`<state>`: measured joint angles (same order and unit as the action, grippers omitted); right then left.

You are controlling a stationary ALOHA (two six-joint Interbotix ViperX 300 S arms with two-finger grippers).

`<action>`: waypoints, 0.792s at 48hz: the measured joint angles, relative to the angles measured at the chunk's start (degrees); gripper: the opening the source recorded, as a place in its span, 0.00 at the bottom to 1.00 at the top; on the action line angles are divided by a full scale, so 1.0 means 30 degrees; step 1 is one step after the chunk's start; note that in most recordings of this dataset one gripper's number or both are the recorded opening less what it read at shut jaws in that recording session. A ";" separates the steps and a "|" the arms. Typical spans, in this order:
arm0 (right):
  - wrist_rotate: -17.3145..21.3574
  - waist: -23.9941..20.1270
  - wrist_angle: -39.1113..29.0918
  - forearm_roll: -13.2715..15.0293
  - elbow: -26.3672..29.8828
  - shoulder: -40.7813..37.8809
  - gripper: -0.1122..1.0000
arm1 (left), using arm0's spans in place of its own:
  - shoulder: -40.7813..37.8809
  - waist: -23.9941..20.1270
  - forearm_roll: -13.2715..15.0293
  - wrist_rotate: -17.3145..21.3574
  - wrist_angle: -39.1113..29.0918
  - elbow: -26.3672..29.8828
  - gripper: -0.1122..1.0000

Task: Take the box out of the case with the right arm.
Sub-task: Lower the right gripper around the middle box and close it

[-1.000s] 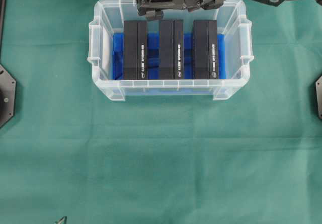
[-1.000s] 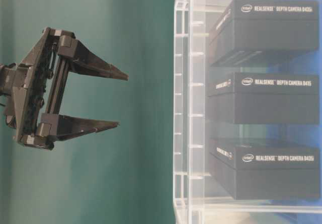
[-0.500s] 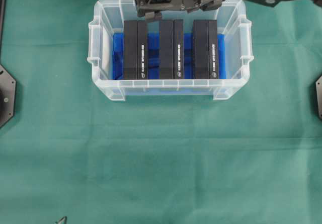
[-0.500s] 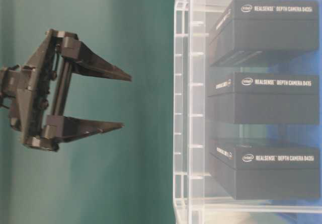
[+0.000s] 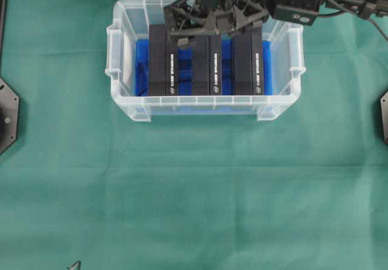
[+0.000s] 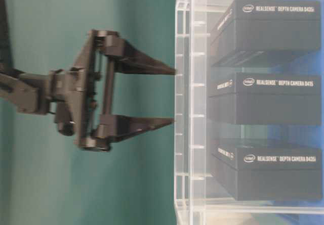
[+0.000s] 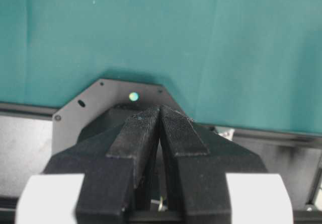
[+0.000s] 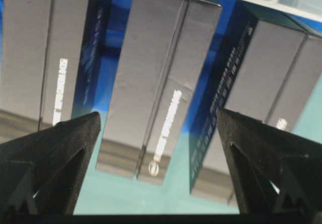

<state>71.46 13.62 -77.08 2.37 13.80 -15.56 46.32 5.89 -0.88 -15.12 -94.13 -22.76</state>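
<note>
Parts of the right end effector (image 5: 213, 28) were cut off by the top edge of the overhead view, and its arm was only partly seen there. Its jaws were held wide apart above the case (image 5: 121, 70), empty, with the fingertips (image 6: 169, 72) seen at the case's wall in the table-level view. Three black boxes were stood side by side inside the case on a blue lining (image 5: 140, 64); the middle box (image 5: 206, 60) was framed between the two fingers in the right wrist view, untouched. The far ends of the middle box and the right box (image 5: 247, 60) were hidden under the end effector from overhead. The left end effector (image 7: 160, 114) was seen pressed closed, nothing between its fingers. The worktop (image 5: 194, 191) was covered by a green cloth, faintly creased. Black mounting plates (image 5: 7, 115) were cut off at both side edges.
</note>
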 measured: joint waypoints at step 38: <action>0.0791 -0.0059 0.4277 -0.1523 -0.2666 -0.2051 0.93 | -0.0029 0.0000 0.0000 0.0000 -0.0029 0.0000 0.10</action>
<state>73.83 13.45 -64.25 -2.20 5.80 -21.71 46.23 5.89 -0.88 -15.12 -94.22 -22.76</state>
